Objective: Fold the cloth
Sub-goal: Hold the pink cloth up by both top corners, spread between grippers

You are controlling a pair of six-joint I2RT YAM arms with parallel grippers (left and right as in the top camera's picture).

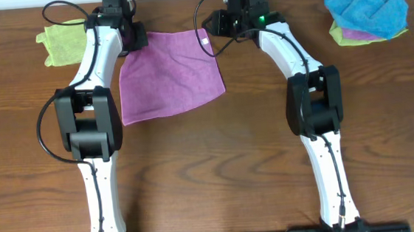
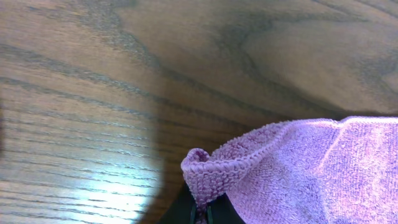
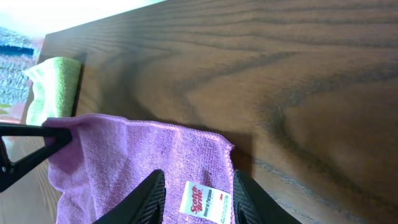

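The mauve cloth (image 1: 167,75) lies flat on the wooden table, its white tag (image 1: 205,41) at the far right corner. My left gripper (image 1: 136,38) is at the far left corner. In the left wrist view its jaws (image 2: 202,214) are shut on that corner, and the cloth's (image 2: 311,168) hem is bunched up between them. My right gripper (image 1: 211,30) is at the tagged corner. The right wrist view shows it (image 3: 199,177) open, its fingers standing either side of the tag (image 3: 205,200) over the cloth (image 3: 137,155), not pinching it.
A lime-green cloth (image 1: 64,42) lies just left of the left arm and also shows in the right wrist view (image 3: 56,81). A pile of blue, green and pink cloths (image 1: 368,14) sits at the far right. The table's far edge runs close behind both grippers.
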